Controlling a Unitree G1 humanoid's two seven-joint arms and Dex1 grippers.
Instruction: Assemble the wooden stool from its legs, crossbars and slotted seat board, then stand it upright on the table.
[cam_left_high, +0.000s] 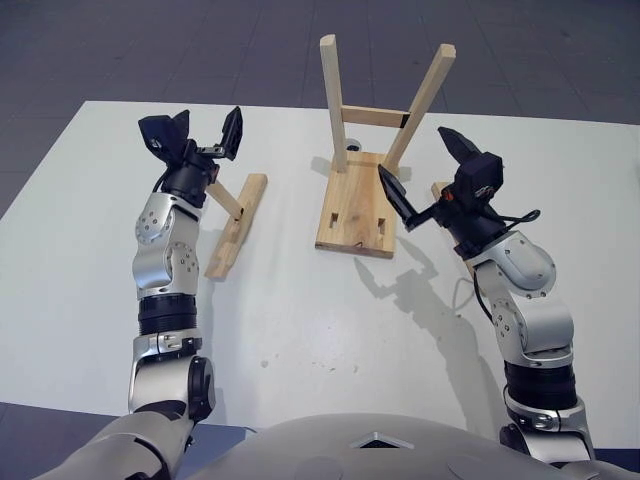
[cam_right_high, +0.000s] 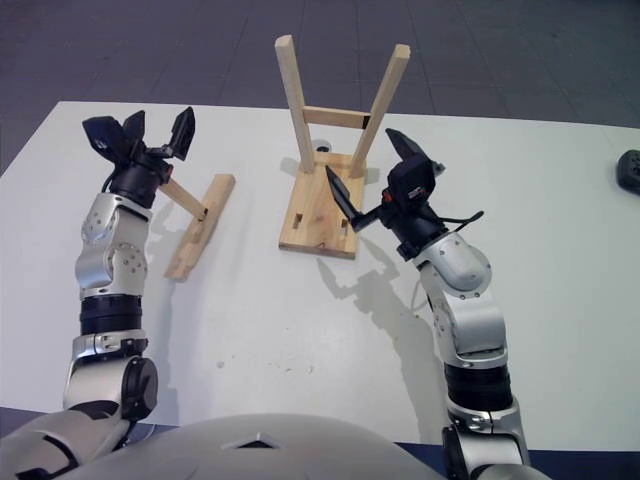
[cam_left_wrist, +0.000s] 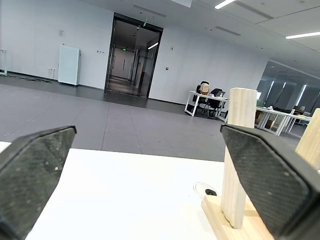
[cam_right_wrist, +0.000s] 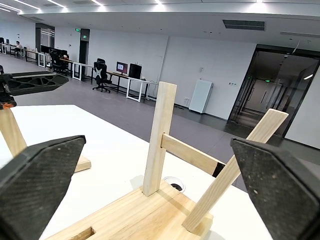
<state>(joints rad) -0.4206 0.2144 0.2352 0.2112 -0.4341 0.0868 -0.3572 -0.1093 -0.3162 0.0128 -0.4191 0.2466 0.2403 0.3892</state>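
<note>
Both jaws apart, empty. Left gripper (cam_left_high: 210, 116) by loose leg with crossbar; right gripper (cam_left_high: 411, 150) close beside standing leg frame (cam_left_high: 375, 117). Risk: a bump unseating it from seat board (cam_left_high: 350, 215).

White table (cam_left_high: 300, 325): seat board (cam_left_high: 355, 200), leg with crossbar

Bright overhead light; soft table (cam_left_high: 300, 330) shadows; jaws perhaps blurred.

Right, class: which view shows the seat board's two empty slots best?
The left eye view: it looks down on the seat board, so both empty slots are plain; the right eye view matches. The right wrist view catches one slot at its edge; the left wrist view, a board corner.
</note>
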